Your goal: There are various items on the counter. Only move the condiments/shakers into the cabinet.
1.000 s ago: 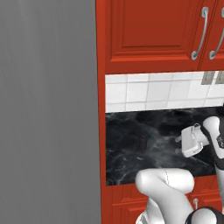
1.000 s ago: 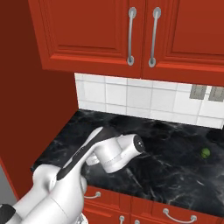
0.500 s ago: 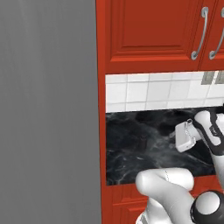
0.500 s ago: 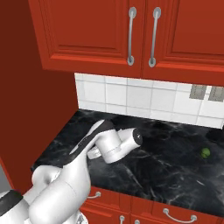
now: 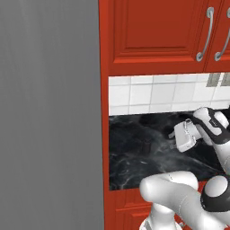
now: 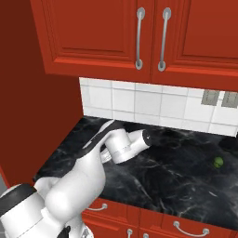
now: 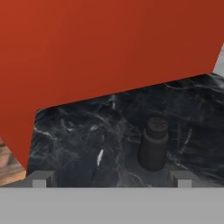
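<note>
Hand view: my gripper [image 7: 109,179] jaws spread wide, empty; dark shaker [image 7: 153,144] upright on counter [image 7: 78,135], at 1 o'clock ahead of fingertips, long axis vertical.

Even flat rendered light, soft low-resolution blur.

I count 1 dark shaker [image 7: 153,145] upright on the counter [image 7: 78,140], approx mid-counter, also seen in left base view. 1 small green item [image 6: 218,161] far right of that shaker, same counter. 2 long grey bar handles [image 6: 139,38] on cabinet doors above counter in right base view; I see 2 in left base view also. 2 grey wall outlets [image 6: 210,97] on tile behind counter. 2 curved drawer pulls [image 6: 190,229] below counter edge.
</note>
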You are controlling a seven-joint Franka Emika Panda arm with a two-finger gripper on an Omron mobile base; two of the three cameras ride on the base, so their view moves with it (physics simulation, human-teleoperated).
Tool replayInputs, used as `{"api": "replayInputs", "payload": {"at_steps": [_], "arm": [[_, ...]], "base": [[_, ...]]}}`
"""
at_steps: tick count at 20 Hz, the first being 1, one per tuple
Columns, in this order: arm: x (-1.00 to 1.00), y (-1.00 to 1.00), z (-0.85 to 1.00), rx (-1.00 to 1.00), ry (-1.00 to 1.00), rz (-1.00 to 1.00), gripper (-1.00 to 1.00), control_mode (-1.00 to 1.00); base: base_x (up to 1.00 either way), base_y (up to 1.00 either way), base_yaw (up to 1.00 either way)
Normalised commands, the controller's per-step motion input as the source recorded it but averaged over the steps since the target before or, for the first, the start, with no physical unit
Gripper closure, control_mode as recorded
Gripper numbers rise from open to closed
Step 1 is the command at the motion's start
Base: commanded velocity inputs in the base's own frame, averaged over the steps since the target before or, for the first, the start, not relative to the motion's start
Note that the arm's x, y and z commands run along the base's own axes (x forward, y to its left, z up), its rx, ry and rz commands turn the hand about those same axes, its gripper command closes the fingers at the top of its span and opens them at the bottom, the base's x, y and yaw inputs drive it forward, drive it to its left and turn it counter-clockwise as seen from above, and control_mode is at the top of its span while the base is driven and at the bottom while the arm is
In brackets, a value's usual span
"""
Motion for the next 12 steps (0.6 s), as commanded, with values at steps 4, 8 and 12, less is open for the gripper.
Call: {"api": "replayInputs", "payload": {"at_steps": [4, 8, 12], "arm": [[0.04, 0.12, -0.14, 0.0, 0.0, 0.05, -1.0, -1.0], [0.0, 0.18, -0.21, 0.0, 0.0, 0.01, -1.0, -1.0], [0.0, 0.26, -0.14, 0.0, -0.01, 0.0, -1.0, -1.0]], "base": [[0.0, 0.0, 0.0], [0.0, 0.0, 0.0], [0.0, 0.0, 0.0]]}}
